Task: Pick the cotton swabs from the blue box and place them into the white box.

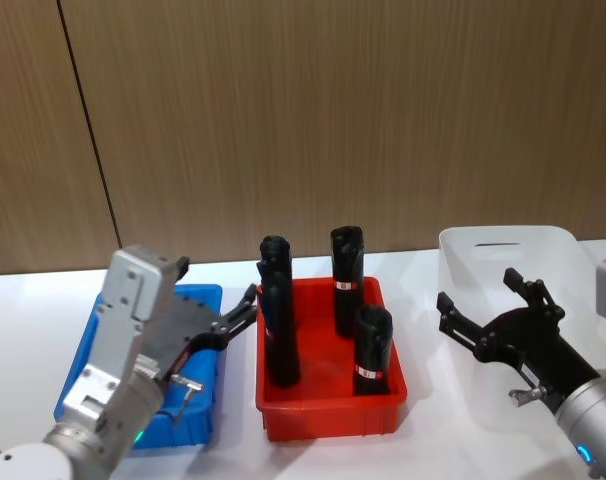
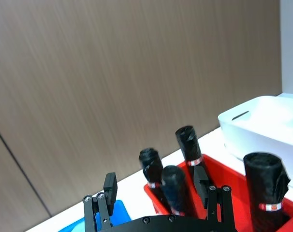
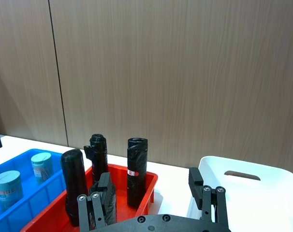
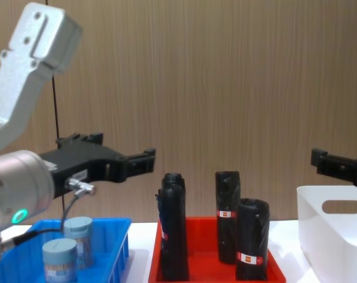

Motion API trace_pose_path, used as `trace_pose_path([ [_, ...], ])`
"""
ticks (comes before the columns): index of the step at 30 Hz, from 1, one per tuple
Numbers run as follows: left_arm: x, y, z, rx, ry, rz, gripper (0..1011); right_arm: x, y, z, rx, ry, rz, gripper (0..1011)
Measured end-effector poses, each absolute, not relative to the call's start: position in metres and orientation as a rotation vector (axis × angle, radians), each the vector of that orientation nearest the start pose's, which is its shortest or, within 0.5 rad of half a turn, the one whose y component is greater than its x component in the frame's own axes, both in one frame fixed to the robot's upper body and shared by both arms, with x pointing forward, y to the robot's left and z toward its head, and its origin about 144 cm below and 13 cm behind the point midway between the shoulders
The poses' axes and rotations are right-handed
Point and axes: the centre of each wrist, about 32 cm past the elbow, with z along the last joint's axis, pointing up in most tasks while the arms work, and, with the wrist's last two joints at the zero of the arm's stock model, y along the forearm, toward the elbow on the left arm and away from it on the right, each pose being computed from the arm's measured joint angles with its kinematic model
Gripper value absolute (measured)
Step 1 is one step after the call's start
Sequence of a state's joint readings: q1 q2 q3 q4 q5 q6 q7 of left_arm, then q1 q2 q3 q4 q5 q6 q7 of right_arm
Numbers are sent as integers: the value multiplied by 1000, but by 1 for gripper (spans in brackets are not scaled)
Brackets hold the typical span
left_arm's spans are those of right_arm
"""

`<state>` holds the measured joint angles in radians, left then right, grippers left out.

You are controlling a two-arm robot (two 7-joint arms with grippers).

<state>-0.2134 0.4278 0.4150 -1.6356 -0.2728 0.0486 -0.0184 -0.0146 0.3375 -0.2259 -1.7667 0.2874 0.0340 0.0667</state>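
Observation:
Two cotton swabs jars, clear with grey-blue lids, stand in the blue box (image 4: 122,239): one nearer (image 4: 59,258), one behind (image 4: 81,231). In the right wrist view they are the jars at the front (image 3: 6,187) and farther back (image 3: 41,165). My left gripper (image 4: 122,151) hangs open and empty above the blue box (image 1: 205,300), its fingers pointing toward the red tray; in the head view the left gripper (image 1: 239,314) sits at the box's right rim. My right gripper (image 1: 478,292) is open and empty above the white box (image 1: 503,242).
A red tray (image 1: 328,410) stands between the two boxes and holds several tall black wrapped rolls (image 1: 346,278). A wooden wall panel runs behind the white table. The white box (image 4: 331,236) has an oval handle cut-out.

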Motion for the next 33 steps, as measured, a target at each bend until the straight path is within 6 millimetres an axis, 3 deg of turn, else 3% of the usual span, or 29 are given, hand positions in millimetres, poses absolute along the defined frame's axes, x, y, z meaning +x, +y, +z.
trace_pose_path([
  [19, 489, 262, 1204, 163, -44, 1259, 1004, 443, -237, 1189, 26, -75, -1230, 1002],
  [33, 500, 283, 1201, 221, 96, 1329, 1004, 443, -237, 1189, 26, -75, -1230, 1002],
])
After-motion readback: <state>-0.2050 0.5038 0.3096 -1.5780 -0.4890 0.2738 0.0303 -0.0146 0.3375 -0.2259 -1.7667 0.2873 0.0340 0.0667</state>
